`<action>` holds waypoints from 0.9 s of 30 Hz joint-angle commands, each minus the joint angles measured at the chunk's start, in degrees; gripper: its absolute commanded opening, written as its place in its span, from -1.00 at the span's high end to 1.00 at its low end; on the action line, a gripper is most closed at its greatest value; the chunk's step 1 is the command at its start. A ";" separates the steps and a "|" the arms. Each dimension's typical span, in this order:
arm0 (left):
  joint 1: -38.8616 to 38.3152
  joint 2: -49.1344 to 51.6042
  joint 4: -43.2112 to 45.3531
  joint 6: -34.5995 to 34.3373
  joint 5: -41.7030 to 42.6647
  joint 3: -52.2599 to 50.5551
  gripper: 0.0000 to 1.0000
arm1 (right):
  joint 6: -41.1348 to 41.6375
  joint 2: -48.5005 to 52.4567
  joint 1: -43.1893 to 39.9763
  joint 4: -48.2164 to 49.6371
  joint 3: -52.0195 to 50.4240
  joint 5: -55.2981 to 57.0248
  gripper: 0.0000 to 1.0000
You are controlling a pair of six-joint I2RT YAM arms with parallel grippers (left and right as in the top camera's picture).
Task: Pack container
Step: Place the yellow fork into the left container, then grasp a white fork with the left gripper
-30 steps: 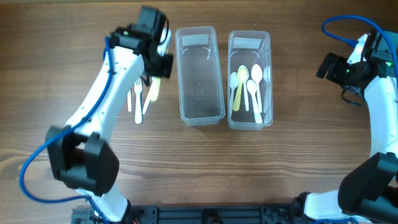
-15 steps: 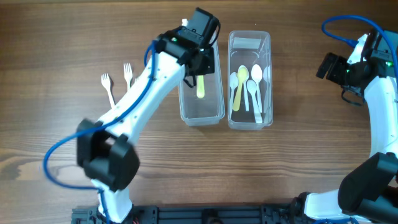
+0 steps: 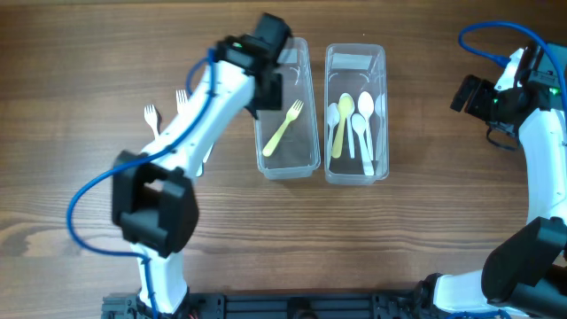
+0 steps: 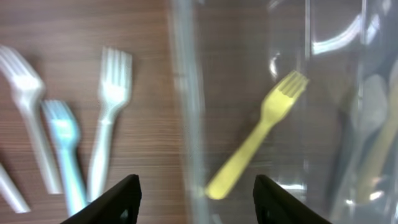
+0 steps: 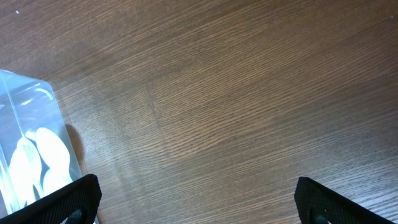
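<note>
Left of the clear container, the left arm partly covers the white forks; the left wrist view blurs them.

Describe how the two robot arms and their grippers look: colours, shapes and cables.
Both the left arm and the right arm have white, rounded tube links joined by bulky black joint housings. A thin blue cable loops outside each arm. The left gripper and right gripper have black, blunt fingers, seen at the wrist views' lower corners.
</note>
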 commanded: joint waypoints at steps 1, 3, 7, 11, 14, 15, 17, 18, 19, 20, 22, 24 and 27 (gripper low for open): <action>5.86 -2.56 -2.40 8.63 -2.56 1.55 0.07 | 0.02 0.55 0.02 0.17 -0.63 0.57 -0.99; 8.55 -2.23 -2.64 11.34 -2.38 0.98 0.18 | 0.02 0.55 0.02 0.20 -0.63 0.57 -0.99; 13.03 -1.16 0.59 23.71 3.56 -2.10 0.18 | 0.02 0.55 0.02 0.20 -0.63 0.57 -1.00; 14.40 0.94 3.04 31.58 7.10 -5.29 0.16 | 0.02 0.55 0.02 0.20 -0.63 0.57 -1.00; 14.38 4.00 4.02 32.06 7.54 -6.86 0.16 | 0.02 0.55 0.02 0.20 -0.63 0.57 -1.00; 14.36 4.94 4.00 32.04 7.54 -7.08 0.16 | 0.02 0.55 0.02 0.20 -0.63 0.57 -0.99; 14.36 8.07 3.76 32.00 7.50 -7.19 0.13 | 0.02 0.55 0.02 0.17 -0.63 0.57 -0.99; 14.36 8.98 3.80 32.02 7.50 -7.21 0.12 | 0.02 0.55 0.02 0.20 -0.63 0.57 -0.99; 14.40 10.01 3.78 32.02 7.28 -7.23 0.11 | 0.00 0.55 0.02 0.20 -0.63 0.57 -0.99; 14.45 10.95 3.78 32.02 7.08 -7.32 0.11 | 0.04 0.55 0.02 0.20 -0.63 0.57 -1.00; 14.47 12.07 3.80 32.04 7.08 -7.34 0.12 | 0.02 0.55 0.02 0.20 -0.63 0.57 -0.99; 14.45 12.81 3.98 31.98 7.08 -7.34 0.14 | 0.02 0.55 0.02 0.17 -0.63 0.57 -0.99; 14.53 14.27 3.98 31.34 7.04 -7.39 0.20 | 0.04 0.55 0.02 0.17 -0.63 0.57 -1.00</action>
